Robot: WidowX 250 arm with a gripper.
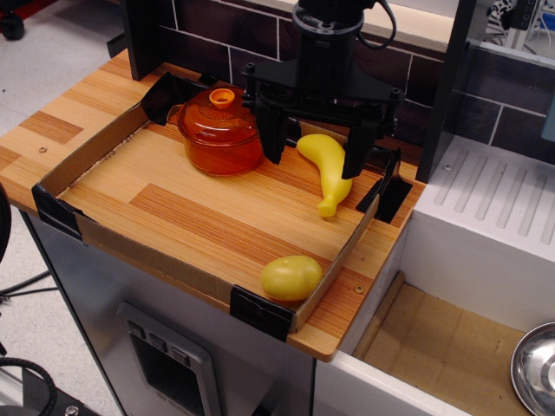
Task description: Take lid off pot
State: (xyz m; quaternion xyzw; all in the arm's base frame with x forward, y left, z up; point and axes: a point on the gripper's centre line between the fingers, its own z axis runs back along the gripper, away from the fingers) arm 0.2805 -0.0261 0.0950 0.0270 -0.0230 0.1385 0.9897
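Your claw (pixel 316 154) hangs wide open and holds nothing, one finger (pixel 272 139) just right of the pot (pixel 218 143) and the other over the banana (pixel 329 169). The pot sits at the back left of the tabletop (pixel 199 208), inside the low cardboard border (pixel 130 251). The lid (pixel 217 114) rests closed on the pot, its ring knob (pixel 222 97) on top. A yellow potato-like ball (pixel 291 277) lies at the front right corner.

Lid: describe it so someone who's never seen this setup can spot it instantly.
Find the wooden tray with cardboard edges on the counter. In its far left corner sits an orange pot. The lid is the shallow see-through dome on top, with a small solid orange ring knob, unlike the deeper pot body below.
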